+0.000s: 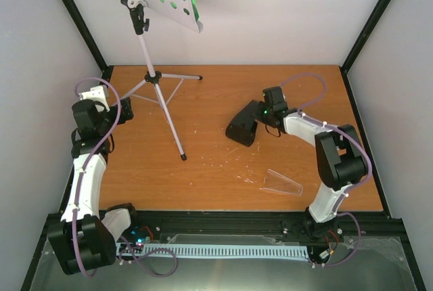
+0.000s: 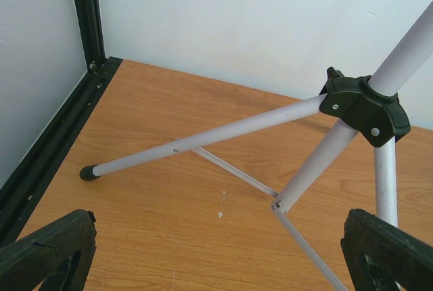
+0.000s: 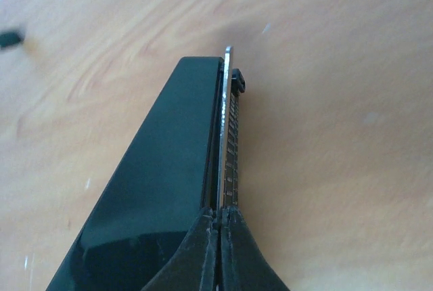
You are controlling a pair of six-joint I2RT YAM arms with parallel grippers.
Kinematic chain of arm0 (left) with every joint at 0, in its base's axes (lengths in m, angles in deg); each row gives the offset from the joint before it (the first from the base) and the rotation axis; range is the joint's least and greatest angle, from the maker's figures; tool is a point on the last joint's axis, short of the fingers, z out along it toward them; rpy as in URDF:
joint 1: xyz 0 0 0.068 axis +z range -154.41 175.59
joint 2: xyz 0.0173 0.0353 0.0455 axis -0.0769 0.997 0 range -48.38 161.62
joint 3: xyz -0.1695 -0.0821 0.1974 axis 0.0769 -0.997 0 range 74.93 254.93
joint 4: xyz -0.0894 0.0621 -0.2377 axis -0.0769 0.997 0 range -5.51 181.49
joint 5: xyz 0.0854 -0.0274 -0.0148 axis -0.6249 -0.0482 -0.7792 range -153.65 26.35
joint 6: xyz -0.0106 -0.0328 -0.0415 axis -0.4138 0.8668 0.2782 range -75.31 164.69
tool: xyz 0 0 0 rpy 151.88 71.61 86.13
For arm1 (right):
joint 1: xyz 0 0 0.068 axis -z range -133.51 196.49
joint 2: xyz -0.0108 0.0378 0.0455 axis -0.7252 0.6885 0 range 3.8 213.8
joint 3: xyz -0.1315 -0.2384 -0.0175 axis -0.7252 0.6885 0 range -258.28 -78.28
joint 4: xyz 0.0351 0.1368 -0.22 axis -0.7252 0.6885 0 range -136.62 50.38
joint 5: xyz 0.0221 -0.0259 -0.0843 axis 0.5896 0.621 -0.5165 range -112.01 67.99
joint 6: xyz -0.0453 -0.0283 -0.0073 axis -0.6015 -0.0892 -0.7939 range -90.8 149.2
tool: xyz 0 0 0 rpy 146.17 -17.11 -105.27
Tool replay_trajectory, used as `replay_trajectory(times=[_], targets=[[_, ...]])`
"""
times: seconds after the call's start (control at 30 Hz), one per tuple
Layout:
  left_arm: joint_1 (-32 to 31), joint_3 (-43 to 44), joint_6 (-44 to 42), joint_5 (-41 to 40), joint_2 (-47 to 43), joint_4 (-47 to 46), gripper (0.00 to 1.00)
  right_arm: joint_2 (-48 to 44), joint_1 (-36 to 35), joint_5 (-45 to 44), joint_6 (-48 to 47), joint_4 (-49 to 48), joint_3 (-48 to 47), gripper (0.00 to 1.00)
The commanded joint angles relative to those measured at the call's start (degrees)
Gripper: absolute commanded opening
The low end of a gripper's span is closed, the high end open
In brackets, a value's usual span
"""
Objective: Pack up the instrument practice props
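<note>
Right claw (image 3: pixel 218 227) pinched shut on thin pendulum (image 3: pixel 228 122) of metronome (image 1: pixel 242 125), left claw (image 2: pixel 216 264) gaping, empty; slim hold could slip, dropping metronome.

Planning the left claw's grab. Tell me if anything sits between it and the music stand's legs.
Nothing visible does. The left claw is open, and only bare table lies between it and the music stand legs just ahead. The metronome, gripped by the right claw, is off to the side.
</note>
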Motion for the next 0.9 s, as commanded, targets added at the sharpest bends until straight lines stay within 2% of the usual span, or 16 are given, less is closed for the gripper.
replay_trajectory(times=[0.0,0.23,0.4,0.47,0.6,0.67,0.8,0.87], targets=[[0.0,1.4,1.0,0.9,-0.7,-0.9,1.00,-6.2,-6.3,1.6,-0.7,0.7,4.8,0.03],[0.0,1.2,1.4,1.7,-1.1,-1.0,0.99,-15.7,-18.3,-3.0,5.7,1.5,14.5,0.03],[-0.1,1.3,2.0,2.8,-0.3,-0.8,0.99,-20.3,-22.7,-6.7,8.7,1.2,18.4,0.05],[-0.1,1.3,2.2,2.4,-0.3,-0.7,1.00,-20.7,-22.8,-6.6,8.1,1.8,18.1,0.15],[-0.2,2.3,4.0,4.1,-0.6,2.9,1.00,-24.4,-22.8,-7.9,6.6,2.7,17.9,0.57],[-0.2,3.5,5.3,7.7,-1.8,6.2,0.99,-27.2,-22.8,-8.8,4.9,3.6,18.0,0.76],[-0.9,6.1,11.2,15.0,-5.7,13.2,0.99,-33.3,-22.8,-12.5,1.2,7.6,18.3,0.89],[-6.5,7.0,15.5,13.7,-7.5,17.1,0.99,-36.6,-22.4,-15.1,-0.2,9.1,19.7,0.94]])
